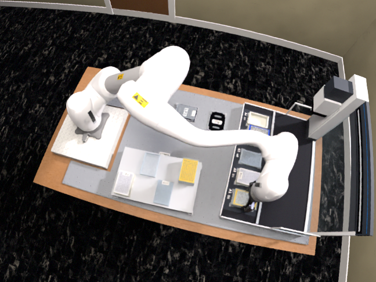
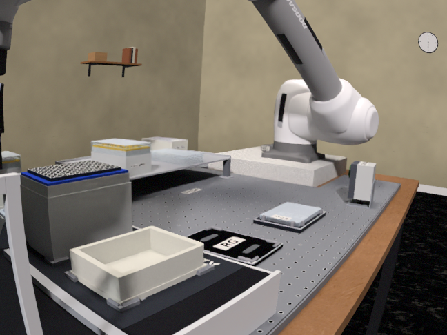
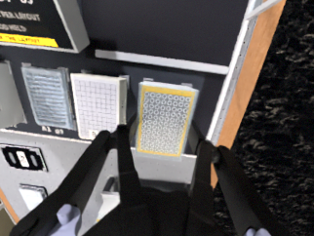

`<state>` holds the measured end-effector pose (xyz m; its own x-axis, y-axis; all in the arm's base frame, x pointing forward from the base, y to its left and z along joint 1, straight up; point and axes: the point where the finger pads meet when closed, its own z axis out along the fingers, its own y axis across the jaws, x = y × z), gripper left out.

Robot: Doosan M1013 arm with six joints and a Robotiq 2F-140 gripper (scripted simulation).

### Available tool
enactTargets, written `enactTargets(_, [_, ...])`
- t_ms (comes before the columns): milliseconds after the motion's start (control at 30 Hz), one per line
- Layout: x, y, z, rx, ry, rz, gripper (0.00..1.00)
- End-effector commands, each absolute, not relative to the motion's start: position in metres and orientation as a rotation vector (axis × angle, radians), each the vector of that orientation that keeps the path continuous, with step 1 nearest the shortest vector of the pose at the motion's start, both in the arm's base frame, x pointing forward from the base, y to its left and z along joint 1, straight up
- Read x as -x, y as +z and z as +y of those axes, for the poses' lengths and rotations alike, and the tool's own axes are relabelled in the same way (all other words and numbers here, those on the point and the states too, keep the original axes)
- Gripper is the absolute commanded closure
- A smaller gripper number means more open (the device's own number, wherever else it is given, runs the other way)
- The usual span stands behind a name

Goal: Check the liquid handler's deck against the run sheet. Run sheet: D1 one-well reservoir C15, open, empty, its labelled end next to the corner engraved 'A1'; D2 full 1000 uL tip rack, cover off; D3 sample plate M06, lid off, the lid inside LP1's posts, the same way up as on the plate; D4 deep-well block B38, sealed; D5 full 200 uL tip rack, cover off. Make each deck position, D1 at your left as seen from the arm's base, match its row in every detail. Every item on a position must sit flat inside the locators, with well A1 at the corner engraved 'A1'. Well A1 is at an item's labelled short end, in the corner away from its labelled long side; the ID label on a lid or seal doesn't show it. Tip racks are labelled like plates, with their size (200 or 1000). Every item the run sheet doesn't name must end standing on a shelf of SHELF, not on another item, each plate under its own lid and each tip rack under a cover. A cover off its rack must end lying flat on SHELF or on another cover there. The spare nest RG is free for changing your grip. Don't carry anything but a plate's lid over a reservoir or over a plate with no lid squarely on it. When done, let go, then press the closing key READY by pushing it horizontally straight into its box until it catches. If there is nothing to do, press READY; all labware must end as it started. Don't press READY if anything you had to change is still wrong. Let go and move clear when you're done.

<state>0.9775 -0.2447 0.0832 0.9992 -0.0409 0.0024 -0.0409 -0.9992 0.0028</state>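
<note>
My gripper (image 3: 163, 122) (image 1: 248, 206) is down at the last deck position and straddles the near end of the yellow-trimmed tip rack (image 3: 164, 117) (image 1: 241, 197). It is open around the clear cover that lies on this rack. Next to it stands a white sealed block (image 3: 98, 103) (image 1: 246, 176), then a grey plate (image 3: 46, 95) (image 1: 249, 158). The blue-trimmed tip rack (image 1: 259, 129) (image 2: 72, 169) and the open, empty white reservoir (image 1: 257, 119) (image 2: 136, 258) are at the other end of the deck. A lid (image 1: 186, 111) (image 2: 290, 214) lies in its nest on the table.
The black RG nest (image 1: 217, 119) (image 2: 230, 243) is bare. The shelf (image 1: 143, 181) (image 2: 212, 156) holds another yellow rack (image 1: 188, 171) (image 2: 121, 153), a white plate (image 1: 122, 181) and two flat covers (image 1: 149, 163) (image 1: 162, 191). A white key box (image 2: 363, 180) stands near the arm's base.
</note>
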Motion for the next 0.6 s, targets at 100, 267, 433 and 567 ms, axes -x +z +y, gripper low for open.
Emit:
enactTargets(100, [-0.9778,0.0847,-0.2447,-3.138,0.006,-0.064,0.90])
enactTargets(267, [-0.9778,0.0847,-0.2447,-3.138,0.006,-0.064,0.90])
enactTargets(433, [-0.9778,0.0847,-0.2447,-3.138,0.006,-0.064,0.90])
enactTargets(567, [-0.9778,0.0896,-0.2447,-3.138,0.006,-0.064,0.90])
